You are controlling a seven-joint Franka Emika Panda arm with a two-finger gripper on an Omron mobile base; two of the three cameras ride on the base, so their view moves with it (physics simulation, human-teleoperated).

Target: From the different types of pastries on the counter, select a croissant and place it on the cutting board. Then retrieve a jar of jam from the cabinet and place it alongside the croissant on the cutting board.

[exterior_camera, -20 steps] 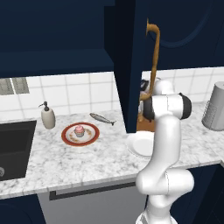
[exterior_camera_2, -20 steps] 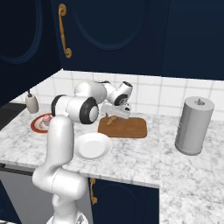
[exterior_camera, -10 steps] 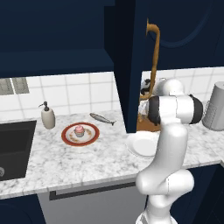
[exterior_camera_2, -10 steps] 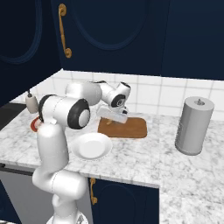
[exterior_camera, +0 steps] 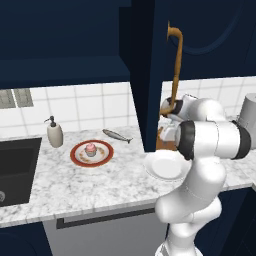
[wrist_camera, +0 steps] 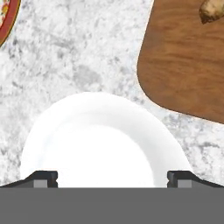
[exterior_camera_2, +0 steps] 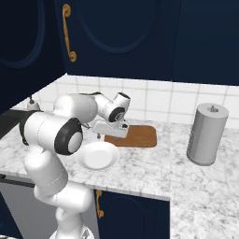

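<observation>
Brown wood of the cutting board (wrist_camera: 188, 65) is seen bearing the croissant (wrist_camera: 213, 10) at its far corner, so the first placement is judged complete. The gripper (wrist_camera: 112, 177) is held above the white plate (wrist_camera: 105, 140), its fingertips spread wide with nothing between them, consistent with a release made. The cabinet (exterior_camera: 200, 35) door stands open beside the arm, presumably for the jar of jam, which is not made out. The cupcake (exterior_camera: 90, 148) rests on its red-rimmed plate (exterior_camera: 80, 157).
</observation>
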